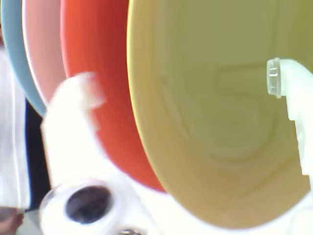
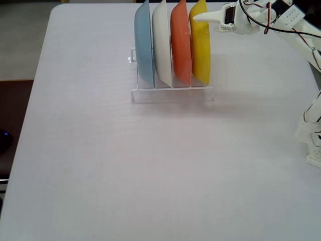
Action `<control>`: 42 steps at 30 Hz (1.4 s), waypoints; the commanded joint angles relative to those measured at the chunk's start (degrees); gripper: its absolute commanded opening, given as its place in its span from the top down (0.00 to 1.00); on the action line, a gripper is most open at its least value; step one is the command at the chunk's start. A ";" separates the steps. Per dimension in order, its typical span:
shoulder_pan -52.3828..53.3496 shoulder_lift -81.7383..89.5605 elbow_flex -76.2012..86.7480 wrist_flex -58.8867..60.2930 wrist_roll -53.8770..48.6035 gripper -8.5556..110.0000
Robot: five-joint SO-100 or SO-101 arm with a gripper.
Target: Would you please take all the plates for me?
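Since the table is bare but for the rack, all four plates stand on edge there, faces sideways: blue plate, white plate, orange plate, yellow plate. Likely light, stiff, slick plastic; pinch the top rim. Gripper spread open, straddling the yellow rim.

White wire rack – on pale table.

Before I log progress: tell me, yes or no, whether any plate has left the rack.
No: in the fixed view the light blue plate, cream-white plate, orange plate and yellow plate all stand upright in the white wire rack.
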 commanded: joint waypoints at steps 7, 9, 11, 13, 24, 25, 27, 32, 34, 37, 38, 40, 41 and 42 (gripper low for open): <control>-0.62 -0.09 -7.65 1.49 2.11 0.93; -0.62 -0.18 -10.20 3.78 3.16 0.93; -0.62 -0.18 -13.45 6.68 3.87 0.93; -0.53 -0.18 -16.44 9.05 5.10 0.93; -0.53 4.39 -38.67 23.82 8.44 0.93; -0.62 5.19 -40.25 24.87 8.79 0.93; -0.97 7.73 -40.87 26.02 9.93 0.93; -3.08 14.94 -39.73 27.25 16.52 0.93; -5.89 17.58 -39.46 27.16 19.07 0.93; -10.99 20.65 -38.41 26.72 24.43 0.93; -12.92 21.45 -37.44 25.84 25.49 0.93; -16.88 23.82 -34.19 23.29 27.69 0.93; -19.07 25.22 -32.43 21.53 28.12 0.93; -21.36 26.37 -30.76 19.86 28.83 0.93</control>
